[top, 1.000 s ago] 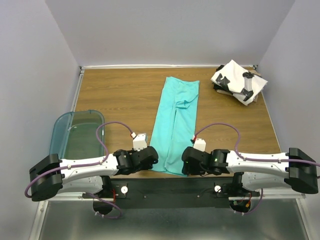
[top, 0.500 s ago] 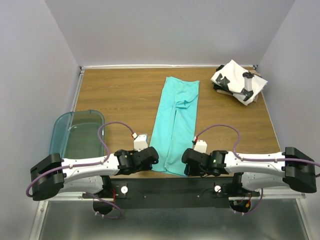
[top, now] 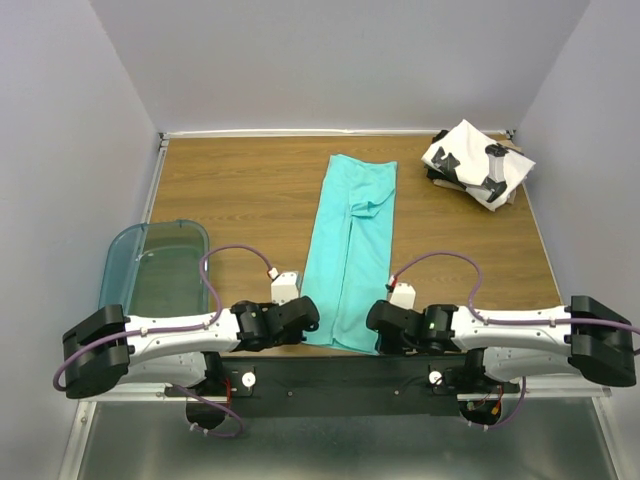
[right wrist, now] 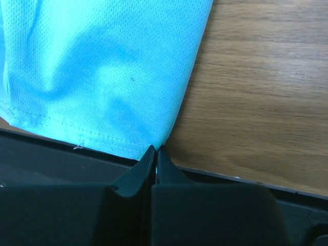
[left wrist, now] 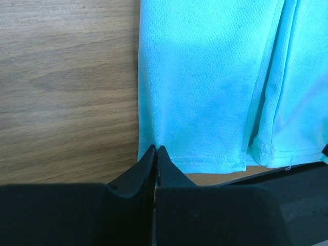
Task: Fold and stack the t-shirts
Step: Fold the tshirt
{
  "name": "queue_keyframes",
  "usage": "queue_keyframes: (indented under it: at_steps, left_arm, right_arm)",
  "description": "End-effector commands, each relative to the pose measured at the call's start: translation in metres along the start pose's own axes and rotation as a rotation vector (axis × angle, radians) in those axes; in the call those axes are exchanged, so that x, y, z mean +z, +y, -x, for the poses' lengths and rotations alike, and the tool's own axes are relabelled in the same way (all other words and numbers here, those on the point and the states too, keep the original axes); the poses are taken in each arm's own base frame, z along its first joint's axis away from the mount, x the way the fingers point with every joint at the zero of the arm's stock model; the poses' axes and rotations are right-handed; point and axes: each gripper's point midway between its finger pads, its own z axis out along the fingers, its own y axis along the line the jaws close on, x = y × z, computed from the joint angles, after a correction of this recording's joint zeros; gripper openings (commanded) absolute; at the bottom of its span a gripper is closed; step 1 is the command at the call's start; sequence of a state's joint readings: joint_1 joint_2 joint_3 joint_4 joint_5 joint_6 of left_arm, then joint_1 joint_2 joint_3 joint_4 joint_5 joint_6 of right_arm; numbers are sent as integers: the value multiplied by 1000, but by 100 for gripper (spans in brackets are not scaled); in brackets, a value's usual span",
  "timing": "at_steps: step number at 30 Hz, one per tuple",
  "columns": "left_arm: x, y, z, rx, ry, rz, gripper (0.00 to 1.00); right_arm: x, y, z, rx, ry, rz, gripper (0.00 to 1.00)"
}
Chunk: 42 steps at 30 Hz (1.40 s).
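1. Pair of teal trousers [top: 352, 250] lies flat on the brown worktop [top: 240, 190], about in the middle.
2. It is folded into one long strip. The strip runs from the near edge of the worktop toward the far edge.
3. A little bump of cloth [top: 370, 205] sits on the strip, closer to the far end.
4. White shirt [top: 475, 160] with black blotches sits folded in the far right corner. It is well apart from the teal trousers.
5. A see-through blue-green bin [top: 155, 265] stands at the left side of the worktop, near the left arm [top: 180, 325].
6. Both arms lie low along the near edge. They reach in toward the near end of the teal trousers, one on each side.
7. The left jaws are pressed together. In the left wrist view their tips meet at the near left corner of the teal trousers [left wrist: 205, 77] and pinch the cloth there.
8. The right arm [top: 510, 322] does the same on the other side. The right jaws are pressed together, and their tips pinch the near right corner of the teal trousers [right wrist: 102, 66].
9. In both wrist views the hem of the trousers lies at the near edge of the worktop.
10. In the left wrist view, a fold line runs up the trousers on the right side.
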State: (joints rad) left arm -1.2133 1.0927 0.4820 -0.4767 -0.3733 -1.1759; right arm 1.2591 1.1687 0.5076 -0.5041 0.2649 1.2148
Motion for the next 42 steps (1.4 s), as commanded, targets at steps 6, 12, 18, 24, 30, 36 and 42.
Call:
queue_keyframes:
  at_steps: [6, 12, 18, 24, 30, 36, 42]
  left_arm:
    - [-4, -24, -16, -9, 39, -94, 0]
    - [-4, -26, -20, -28, 50, -122, 0]
    - [-7, -26, -23, -53, 65, -125, 11]
    - [-7, -19, -21, -62, 61, -72, 30]
    - [-8, -29, -22, -70, 68, -116, 33]
    - [-5, -36, -32, -49, 105, -131, 24]
    - [-3, -39, -39, -35, 120, -128, 0]
  right_arm:
    - [-11, -26, 3, 16, -33, -74, 1]
    - [-21, -40, 7, 25, -56, -113, 1]
    - [-23, -44, 6, 30, -54, -121, 1]
    - [-25, -45, 7, 32, -62, -119, 1]
    - [-25, -47, 7, 33, -65, -116, 1]
    - [-25, -48, 8, 38, -71, -118, 1]
    - [-27, -44, 11, 39, -82, -108, 0]
